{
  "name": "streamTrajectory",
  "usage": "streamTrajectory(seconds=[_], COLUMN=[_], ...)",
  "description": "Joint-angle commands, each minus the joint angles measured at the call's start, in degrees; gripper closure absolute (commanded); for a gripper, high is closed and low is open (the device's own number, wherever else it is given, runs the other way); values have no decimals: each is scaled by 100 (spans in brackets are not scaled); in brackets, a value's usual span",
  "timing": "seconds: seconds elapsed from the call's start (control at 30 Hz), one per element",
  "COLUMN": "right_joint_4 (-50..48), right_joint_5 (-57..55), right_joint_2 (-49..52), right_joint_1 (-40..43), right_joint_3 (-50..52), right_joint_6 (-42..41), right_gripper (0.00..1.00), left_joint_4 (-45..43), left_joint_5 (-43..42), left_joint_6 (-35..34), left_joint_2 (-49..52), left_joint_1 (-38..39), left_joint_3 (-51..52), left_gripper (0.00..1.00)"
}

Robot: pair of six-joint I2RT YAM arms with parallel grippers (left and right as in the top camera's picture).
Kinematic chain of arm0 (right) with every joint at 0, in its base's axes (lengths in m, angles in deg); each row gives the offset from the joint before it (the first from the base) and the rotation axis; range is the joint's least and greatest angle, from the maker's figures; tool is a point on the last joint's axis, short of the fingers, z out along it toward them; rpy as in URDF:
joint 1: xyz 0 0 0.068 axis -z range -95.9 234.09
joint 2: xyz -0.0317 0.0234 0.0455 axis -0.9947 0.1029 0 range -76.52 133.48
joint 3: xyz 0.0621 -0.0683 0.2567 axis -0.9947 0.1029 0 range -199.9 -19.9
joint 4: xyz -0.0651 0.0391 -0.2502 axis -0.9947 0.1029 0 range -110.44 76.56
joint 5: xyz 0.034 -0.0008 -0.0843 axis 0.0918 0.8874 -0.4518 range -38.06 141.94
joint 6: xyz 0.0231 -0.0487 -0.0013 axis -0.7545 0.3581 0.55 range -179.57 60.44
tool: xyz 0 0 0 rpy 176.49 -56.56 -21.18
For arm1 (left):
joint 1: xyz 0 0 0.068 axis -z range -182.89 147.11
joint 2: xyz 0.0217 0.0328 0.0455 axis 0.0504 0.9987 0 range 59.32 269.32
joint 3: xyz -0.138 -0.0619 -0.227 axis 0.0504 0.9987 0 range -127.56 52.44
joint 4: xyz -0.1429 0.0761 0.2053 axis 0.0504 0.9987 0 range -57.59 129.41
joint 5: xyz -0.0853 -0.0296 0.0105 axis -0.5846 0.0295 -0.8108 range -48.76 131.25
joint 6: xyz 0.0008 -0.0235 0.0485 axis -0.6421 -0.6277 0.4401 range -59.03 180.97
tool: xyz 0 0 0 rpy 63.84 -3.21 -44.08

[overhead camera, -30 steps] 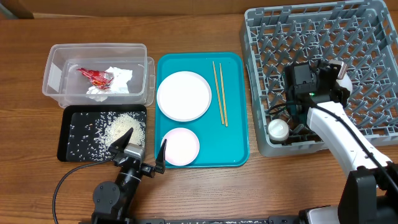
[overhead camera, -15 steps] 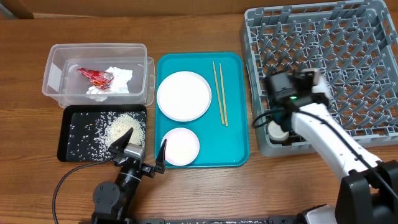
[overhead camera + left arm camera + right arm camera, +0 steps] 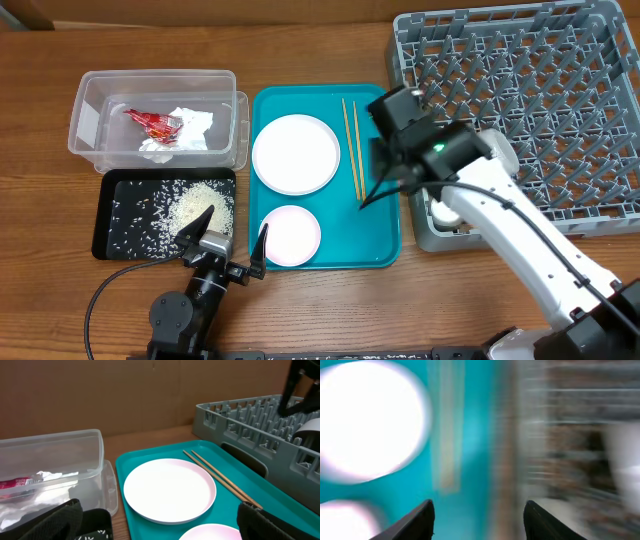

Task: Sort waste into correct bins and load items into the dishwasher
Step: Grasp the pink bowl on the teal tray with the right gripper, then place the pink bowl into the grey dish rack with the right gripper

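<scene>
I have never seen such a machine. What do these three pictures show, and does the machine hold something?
This is a robot with two arms at a table. One picture looks down from above; the other two come from cameras on the wrists, the right one blurred. The left gripper and the right gripper are open and empty. A clear tub holds a red wrapper and a napkin; a black tray holds rice. On the teal tray lie a large plate, a small plate and chopsticks. A grey dish rack stands beside it.
</scene>
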Motion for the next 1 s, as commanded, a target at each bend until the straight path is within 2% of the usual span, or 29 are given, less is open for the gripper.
streamTrajectory(seconds=[0.0,0.07,0.33,0.37,0.43,0.47,0.5,0.63,0.8,0.97], right_joint_4=[-332,-474,-979,-1012,-911,-859,-852,-597,-562,-269], right_joint_5=[1941,1987,2378,2312,1714,1578,1543,1049,758,-153], right_joint_2=[131,374,1222,1349,1552,1563,1556,1322,758,103], right_joint_1=[-385,-713,-1545,-1628,-1720,-1714,-1679,-1462,-1097,-621], right_joint_3=[306,603,925,925,925,922,911,739,586,584], right_joint_6=[-199,-557,-986,-1169,-1740,-1882,-1880,-1873,-1331,-1329], right_gripper=[45,46,48,55,76,91,96,96,96,96], left_joint_4=[-4,-4,-4,-4,-4,-4,-4,-4,-4,-4], left_joint_5=[-92,-90,-94,-92,-92,-92,-92,-92,-92,-92], left_joint_6=[70,70,70,70,70,70,70,70,70,70], left_joint_2=[-61,-61,-61,-61,-61,-61,-61,-61,-61,-61], left_joint_1=[-35,-35,-35,-35,-35,-35,-35,-35,-35,-35], left_joint_3=[22,22,22,22,22,22,22,22,22,22], left_gripper=[0,0,0,0,0,0,0,0,0,0])
